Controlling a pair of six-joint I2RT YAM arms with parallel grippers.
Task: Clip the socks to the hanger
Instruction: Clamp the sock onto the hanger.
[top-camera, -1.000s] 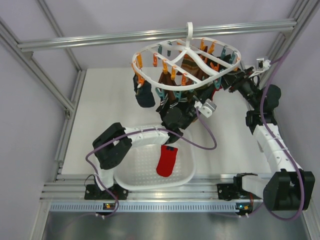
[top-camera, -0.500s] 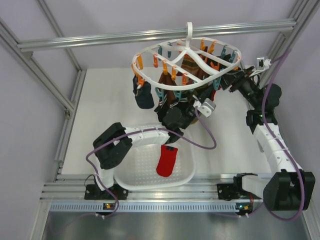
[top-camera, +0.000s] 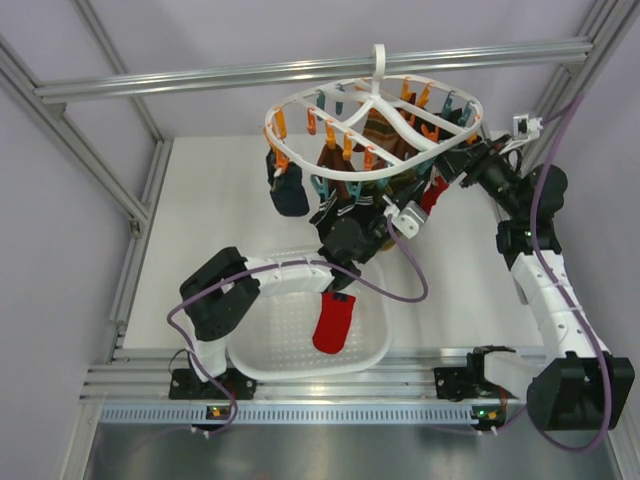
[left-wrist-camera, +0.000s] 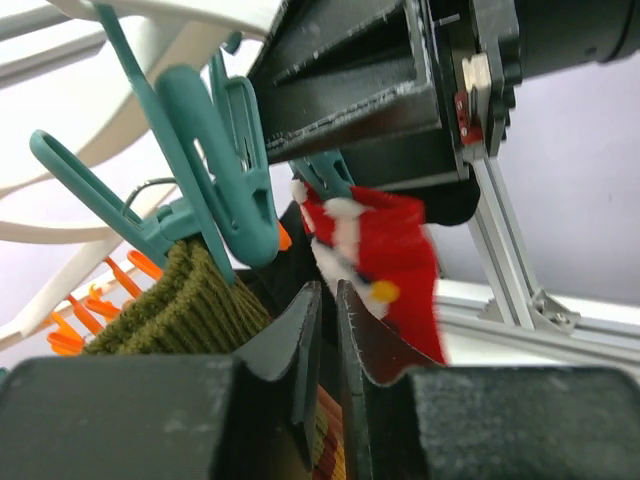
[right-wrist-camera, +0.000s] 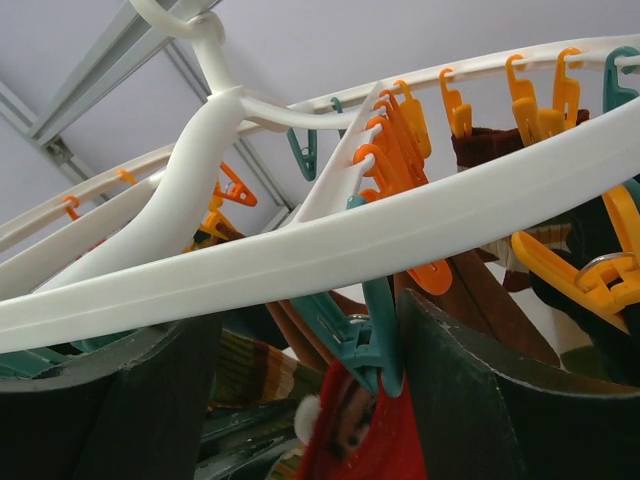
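The white oval hanger (top-camera: 375, 110) hangs from the top bar, with orange and teal clips. One red sock (top-camera: 432, 193) hangs from a teal clip (right-wrist-camera: 375, 345) at the hanger's right rim. It shows in the right wrist view (right-wrist-camera: 400, 440) and the left wrist view (left-wrist-camera: 395, 260). My right gripper (top-camera: 458, 165) is open, its fingers on either side of that clip (right-wrist-camera: 300, 330). My left gripper (top-camera: 345, 207) is under the hanger, shut and empty (left-wrist-camera: 327, 290), just short of the hanging sock. The second red sock (top-camera: 333, 320) lies in the basket.
The white perforated basket (top-camera: 260, 355) sits at the near edge between the arm bases. A dark navy sock (top-camera: 290, 190) and brown-green striped socks (top-camera: 370, 130) hang from other clips. An olive knit sock (left-wrist-camera: 170, 300) hangs close to my left fingers. Frame posts stand on both sides.
The red sock now shows hanging from the teal clip at the hanger's right rim. My left gripper has drawn slightly away from it. The right arm has shifted a little.
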